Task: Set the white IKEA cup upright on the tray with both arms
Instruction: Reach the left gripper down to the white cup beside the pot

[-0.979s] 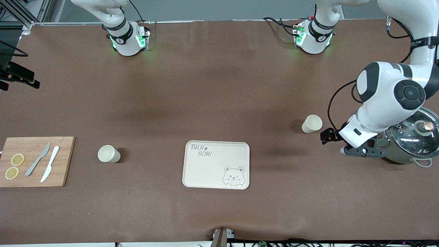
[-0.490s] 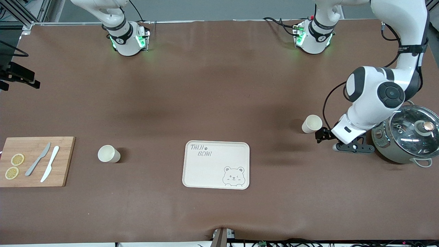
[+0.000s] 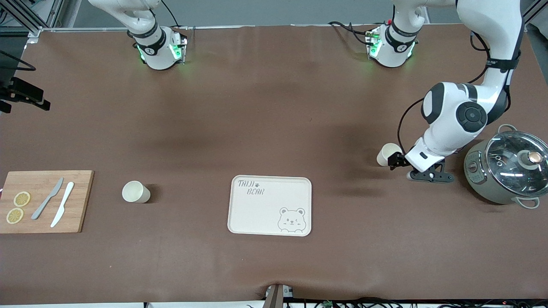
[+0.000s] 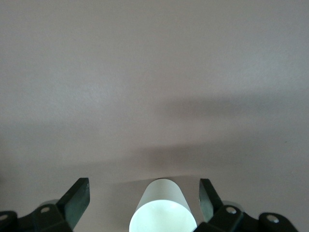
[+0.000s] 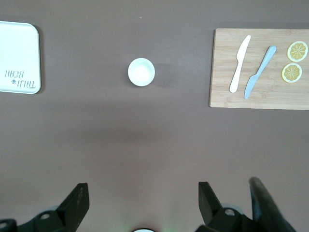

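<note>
The left gripper (image 4: 143, 200) hung wide open over the brown table (image 4: 154, 72), the white cup (image 4: 163, 208) standing between its fingers (image 4: 76, 198).

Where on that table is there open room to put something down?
The tray is bare, as is the brown stretch between it and the upright cup. It is crowded at the left arm's end, where the left claw, open, flanks the other upright cup beside the pot.
</note>
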You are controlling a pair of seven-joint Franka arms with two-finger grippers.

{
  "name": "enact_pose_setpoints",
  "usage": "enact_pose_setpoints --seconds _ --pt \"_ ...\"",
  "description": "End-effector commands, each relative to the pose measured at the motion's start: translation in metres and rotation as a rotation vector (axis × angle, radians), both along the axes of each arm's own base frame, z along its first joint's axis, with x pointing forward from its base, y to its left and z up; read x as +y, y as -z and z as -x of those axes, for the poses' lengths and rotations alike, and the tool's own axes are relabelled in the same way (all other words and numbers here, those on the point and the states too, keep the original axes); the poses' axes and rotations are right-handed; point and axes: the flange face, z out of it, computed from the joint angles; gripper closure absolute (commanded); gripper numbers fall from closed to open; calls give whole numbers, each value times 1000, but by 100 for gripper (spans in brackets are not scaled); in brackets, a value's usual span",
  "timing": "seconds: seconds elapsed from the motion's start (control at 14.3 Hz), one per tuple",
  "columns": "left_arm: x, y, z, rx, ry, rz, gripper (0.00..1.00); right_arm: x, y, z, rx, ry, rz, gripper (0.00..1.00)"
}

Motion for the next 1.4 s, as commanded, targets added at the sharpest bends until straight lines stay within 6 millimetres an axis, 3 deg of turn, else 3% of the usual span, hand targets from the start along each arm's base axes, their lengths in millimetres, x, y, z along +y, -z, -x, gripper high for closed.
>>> enact_pose_setpoints --seconds 0.0,0.56,1.05,1.33 --pt "3 8 19 -24 10 8 0 2 -2 6 3 5 11 0" --pt "15 33 40 0 -5 3 0 3 0 5 6 4 12 0" --pt "34 36 53 -5 -5 -4 0 4 3 3 9 -5 12 0" --pt "35 46 61 -28 -6 -2 0 6 26 -1 38 -6 8 0"
